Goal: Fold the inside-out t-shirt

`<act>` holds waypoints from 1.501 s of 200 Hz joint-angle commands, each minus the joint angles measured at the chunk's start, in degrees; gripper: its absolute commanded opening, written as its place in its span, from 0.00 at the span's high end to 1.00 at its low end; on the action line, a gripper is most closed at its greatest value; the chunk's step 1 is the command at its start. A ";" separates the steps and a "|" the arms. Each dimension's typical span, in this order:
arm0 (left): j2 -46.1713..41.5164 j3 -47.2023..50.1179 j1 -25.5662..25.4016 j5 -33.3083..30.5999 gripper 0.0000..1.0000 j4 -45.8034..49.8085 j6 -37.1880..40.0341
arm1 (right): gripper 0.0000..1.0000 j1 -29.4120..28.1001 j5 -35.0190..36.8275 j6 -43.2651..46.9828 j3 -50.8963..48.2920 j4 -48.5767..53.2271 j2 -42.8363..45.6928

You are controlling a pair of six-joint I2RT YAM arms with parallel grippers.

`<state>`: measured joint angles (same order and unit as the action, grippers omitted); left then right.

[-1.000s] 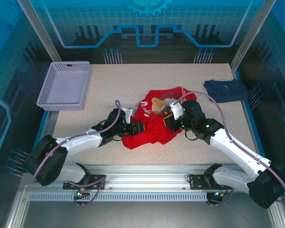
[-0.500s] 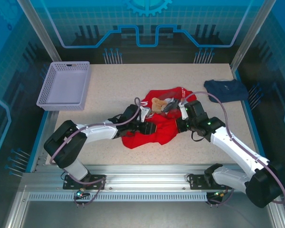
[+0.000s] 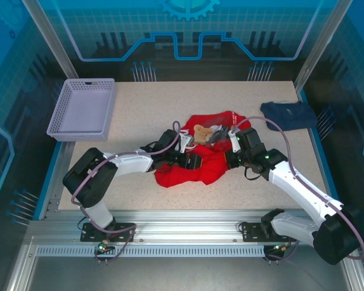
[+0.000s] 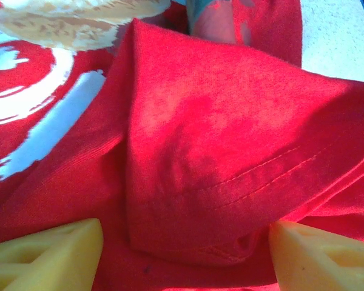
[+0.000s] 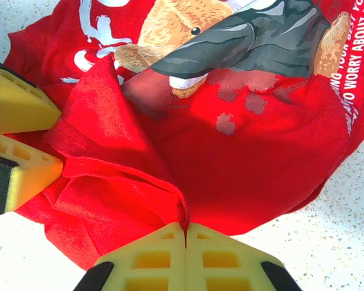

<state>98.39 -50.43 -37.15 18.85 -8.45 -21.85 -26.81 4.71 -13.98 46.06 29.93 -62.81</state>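
Inside-out t-shirt [image 3: 191, 173] crumpled at frame centre.
Right end effector [image 5: 185, 230] clamps its lower fold; left end effector [image 4: 186, 236], fingers apart, straddles a hem.

bear print [image 5: 170, 27]: partly under a fold of the t-shirt [image 5: 255, 157]
white words [image 5: 353, 79]: cut off on the t-shirt's right side

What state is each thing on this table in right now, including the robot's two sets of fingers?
Red t-shirt: crumpled in a heap, not folded, print partly showing.
Left fingers: open, spread either side of a red fold.
Right fingers: shut, pinching the t-shirt.
Navy garment: folded, lying apart from the t-shirt.
Basket: empty.
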 commanded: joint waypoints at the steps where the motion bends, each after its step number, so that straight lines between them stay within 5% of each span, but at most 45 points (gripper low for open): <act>1: 2.18 -2.21 0.24 6.47 0.26 -3.02 -2.42 | 1.00 0.89 0.12 -0.08 -0.25 -0.66 0.23; 173: -2.24 -0.02 1.83 6.12 0.38 -9.50 -5.70 | 1.00 0.88 -0.67 -0.09 -0.62 -1.63 0.23; 300: -8.54 7.25 7.84 3.82 1.00 -9.16 -9.11 | 1.00 1.76 3.22 1.31 -2.31 -3.30 6.71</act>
<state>94.80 -46.24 -31.94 22.55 -16.97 -29.36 -26.44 6.52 -13.91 45.47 28.91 -60.82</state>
